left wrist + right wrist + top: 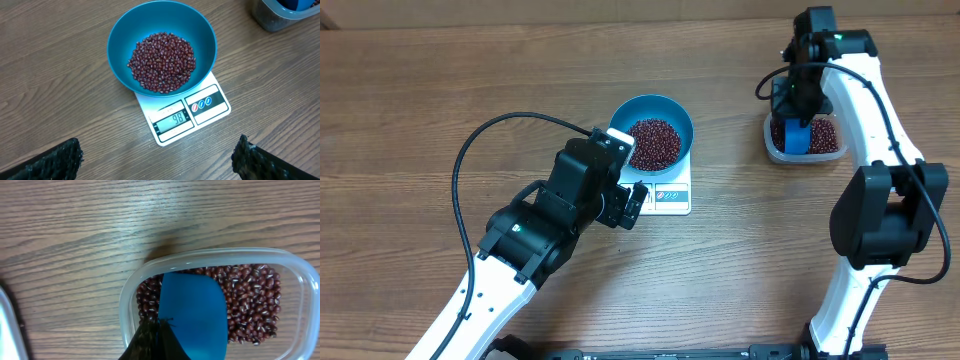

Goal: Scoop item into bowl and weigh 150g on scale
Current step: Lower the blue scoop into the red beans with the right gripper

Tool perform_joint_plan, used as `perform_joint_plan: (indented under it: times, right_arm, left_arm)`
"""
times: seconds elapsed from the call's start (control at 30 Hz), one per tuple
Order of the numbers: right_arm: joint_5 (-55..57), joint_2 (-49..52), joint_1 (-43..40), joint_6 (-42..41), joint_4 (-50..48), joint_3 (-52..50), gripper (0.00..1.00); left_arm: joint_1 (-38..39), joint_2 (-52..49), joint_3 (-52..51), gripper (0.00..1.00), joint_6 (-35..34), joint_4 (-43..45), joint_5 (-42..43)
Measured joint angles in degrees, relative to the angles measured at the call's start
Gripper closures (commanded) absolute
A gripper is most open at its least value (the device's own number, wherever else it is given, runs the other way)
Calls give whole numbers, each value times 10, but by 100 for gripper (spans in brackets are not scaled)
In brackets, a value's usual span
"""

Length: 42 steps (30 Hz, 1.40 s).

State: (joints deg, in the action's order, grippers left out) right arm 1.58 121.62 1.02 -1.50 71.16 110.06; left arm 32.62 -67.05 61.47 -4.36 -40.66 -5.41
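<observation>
The blue bowl [655, 106] [125, 35] stands on the white scale [672, 198] [200, 107] and holds a heap of red-brown beans [653, 143] [161, 62]. The scale's display reads 98. My left gripper [630, 172] [159, 150] hovers just left of the scale, open and empty, its fingers wide apart. My right gripper [798, 118] [159, 322] is shut on the handle of a small blue scoop [797, 137] [195, 310]. The scoop sits down in the clear tub [773, 148] [130, 285] on more beans [825, 135] [250, 300].
The tub sits at the far right of the wooden table [440, 90], well apart from the scale. The right arm [880, 210] rises along the right side. The left arm's black cable [470, 160] loops over the table left of the bowl.
</observation>
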Motion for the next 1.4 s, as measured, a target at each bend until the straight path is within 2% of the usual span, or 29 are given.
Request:
perform_joint_plan:
  times: [0.5, 1.1, 1.4]
  right_arm:
    - [-179, 0, -86, 34, 6, 0, 96]
    - [-237, 0, -161, 47, 20, 0, 96]
    - [-322, 0, -210, 99, 44, 0, 96]
  left_arm:
    - [0, 0, 0, 0, 0, 0, 0]
    - [0, 0, 0, 0, 0, 0, 0]
    - [0, 0, 0, 0, 0, 0, 0]
